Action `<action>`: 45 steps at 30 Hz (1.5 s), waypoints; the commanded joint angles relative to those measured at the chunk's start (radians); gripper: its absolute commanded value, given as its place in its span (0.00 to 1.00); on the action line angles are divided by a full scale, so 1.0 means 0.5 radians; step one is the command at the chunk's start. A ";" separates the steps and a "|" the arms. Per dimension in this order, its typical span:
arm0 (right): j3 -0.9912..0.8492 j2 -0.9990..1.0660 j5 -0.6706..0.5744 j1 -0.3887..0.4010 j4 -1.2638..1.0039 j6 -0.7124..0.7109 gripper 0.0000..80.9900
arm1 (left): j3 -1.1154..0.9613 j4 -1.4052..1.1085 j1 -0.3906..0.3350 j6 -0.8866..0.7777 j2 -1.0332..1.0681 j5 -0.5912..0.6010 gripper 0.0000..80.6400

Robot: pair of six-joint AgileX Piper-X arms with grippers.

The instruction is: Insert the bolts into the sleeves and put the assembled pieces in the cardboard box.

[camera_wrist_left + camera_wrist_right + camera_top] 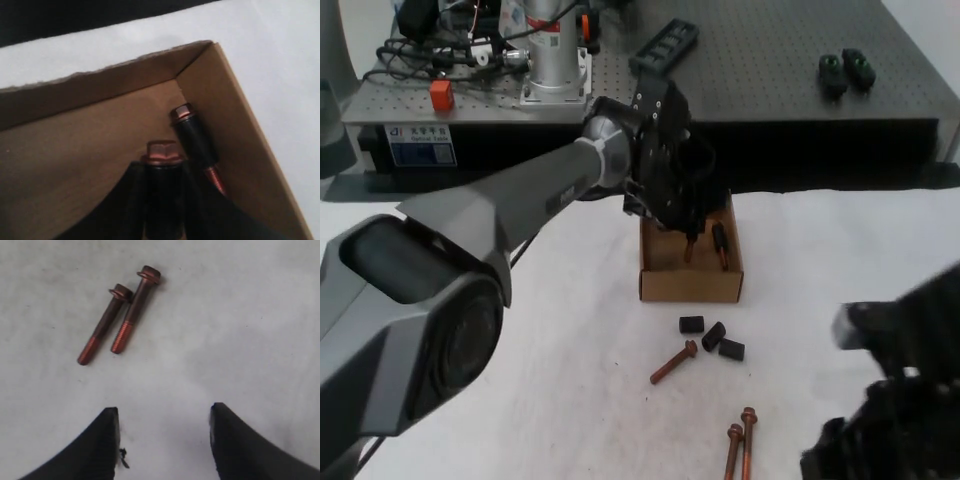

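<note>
In the high view, the left gripper [688, 232] is hanging down inside the cardboard box [690, 287], which is standing on the white cloth [570, 330]. One assembled piece [721, 245] is lying in the box beside the gripper. In front of the box, three loose sleeves [713, 336] are lying close together. A single bolt [674, 363] is just beside them, and a pair of bolts [741, 442] is lying nearer to the camera.

In the left wrist view, the fingers [131, 200] are clamping a second sleeved bolt [161, 172] on its black sleeve, with the head pointing forward, low over the box floor. The first piece is lying along the box wall.

In the right wrist view, the right gripper [164, 437] is hovering over the pair of bolts with its fingers wide apart and holding nothing.

I judge that the bolts are stiff, hard metal and rather heavy for their size. They are smooth enough to roll or slip, so the bare shank below the head looks like the safest place to grip. On an assembled piece the sleeve is probably the better hold, because it is thicker and likely less slippery.
</note>
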 commanded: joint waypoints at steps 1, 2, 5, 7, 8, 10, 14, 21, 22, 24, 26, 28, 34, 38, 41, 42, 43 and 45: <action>-0.100 0.219 0.056 0.030 -0.100 -0.023 0.49 | -0.086 0.021 -0.002 0.059 0.014 -0.112 0.06; -0.124 0.281 0.056 0.033 -0.140 -0.023 0.49 | -0.086 0.025 -0.002 0.059 0.014 -0.116 0.12; -0.231 0.477 0.057 0.053 -0.263 -0.003 0.49 | -0.086 0.040 -0.002 0.037 0.014 -0.116 0.30; -0.313 0.603 0.057 0.055 -0.273 0.024 0.49 | -0.086 0.060 -0.002 0.007 0.014 -0.116 0.35; -0.342 0.650 0.057 0.055 -0.273 0.024 0.49 | -0.086 0.068 -0.002 0.002 0.014 -0.106 0.34; -0.399 0.751 0.057 0.055 -0.279 0.024 0.49 | -0.086 0.081 -0.002 -0.007 -0.005 -0.040 0.33; -0.465 0.897 0.073 0.055 -0.290 0.024 0.46 | -0.086 0.119 -0.002 0.001 -0.112 -0.014 0.32; -0.469 1.019 0.073 0.079 -0.257 0.024 0.43 | -0.042 0.389 0.010 0.212 -0.442 -0.276 0.27; -0.469 1.032 0.073 0.093 -0.257 0.017 0.43 | -0.015 0.402 0.010 0.235 -0.497 -0.291 0.26; -0.469 1.055 0.073 0.124 -0.300 0.016 0.43 | 0.082 0.401 0.010 0.234 -0.605 -0.290 0.23; -0.469 1.071 0.073 0.152 -0.364 0.023 0.43 | 0.207 0.378 0.010 0.234 -0.704 -0.290 0.23; -0.478 1.096 0.085 0.172 -0.374 0.022 0.43 | 0.370 0.357 0.005 0.234 -0.803 -0.298 0.23; -0.480 1.111 0.067 0.172 -0.303 -0.006 0.43 | 0.913 0.146 -0.002 0.231 -1.137 -0.298 0.23; -0.484 1.063 -0.174 0.172 -0.363 -0.023 0.43 | 1.216 0.069 -0.002 0.222 -1.316 -0.298 0.23; -0.488 1.020 -0.170 0.172 -0.398 -0.023 0.43 | 1.393 0.059 -0.002 0.216 -1.454 -0.311 0.23; -0.497 1.017 -0.178 0.172 -0.403 -0.023 0.43 | 1.454 0.047 -0.002 0.216 -1.500 -0.341 0.23; -0.506 1.018 -0.188 0.172 -0.402 -0.038 0.43 | 1.514 0.025 -0.002 0.201 -1.548 -0.366 0.23; -0.528 1.029 -0.167 0.201 -0.396 -0.082 0.43 | 1.622 -0.032 -0.002 0.171 -1.636 -0.387 0.23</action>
